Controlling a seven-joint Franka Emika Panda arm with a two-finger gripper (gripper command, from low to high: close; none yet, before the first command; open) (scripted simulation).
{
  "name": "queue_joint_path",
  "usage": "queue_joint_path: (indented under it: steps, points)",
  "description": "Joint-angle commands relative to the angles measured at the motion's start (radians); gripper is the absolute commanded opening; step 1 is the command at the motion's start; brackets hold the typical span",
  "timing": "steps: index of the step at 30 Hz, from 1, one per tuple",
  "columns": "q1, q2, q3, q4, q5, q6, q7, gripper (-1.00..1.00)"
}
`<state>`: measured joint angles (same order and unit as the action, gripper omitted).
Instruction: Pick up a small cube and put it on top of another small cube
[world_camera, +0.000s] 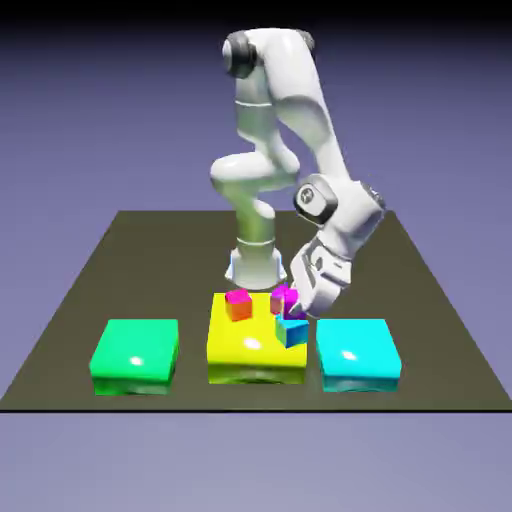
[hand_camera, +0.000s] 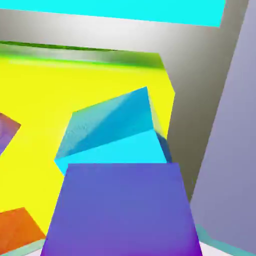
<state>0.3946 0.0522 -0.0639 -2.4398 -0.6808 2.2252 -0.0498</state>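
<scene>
Violet-magenta cube (hand_camera: 122, 210) between the fingertips of the two-finger gripper (world_camera: 300, 303), above the yellow pad (world_camera: 253, 368). Whether the cube is clamped or merely flanked by the fingers cannot be told. In the hand view, the cyan-blue cube (hand_camera: 115, 137) is seen at twelve o'clock from it, partly overlapped; in the exterior view, at six o'clock. The orange-sided, magenta-topped cube (world_camera: 238, 305) is shown at nine o'clock in the exterior view. The step in hand is judged to be alignment and placing, with the cyan-blue cube as probable support. Centres and faces should be matched before level seating; the fingers should be parted evenly and withdrawn straight, lest the support be nudged.
</scene>
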Motion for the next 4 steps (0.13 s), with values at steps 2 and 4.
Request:
queue_joint_path:
  steps: [2,4]
  points:
    - [0.018,-0.056,0.021,0.031,0.047,-0.087,-0.034,1.00]
    - [0.035,-0.105,0.040,0.059,0.088,-0.163,-0.065,1.00]
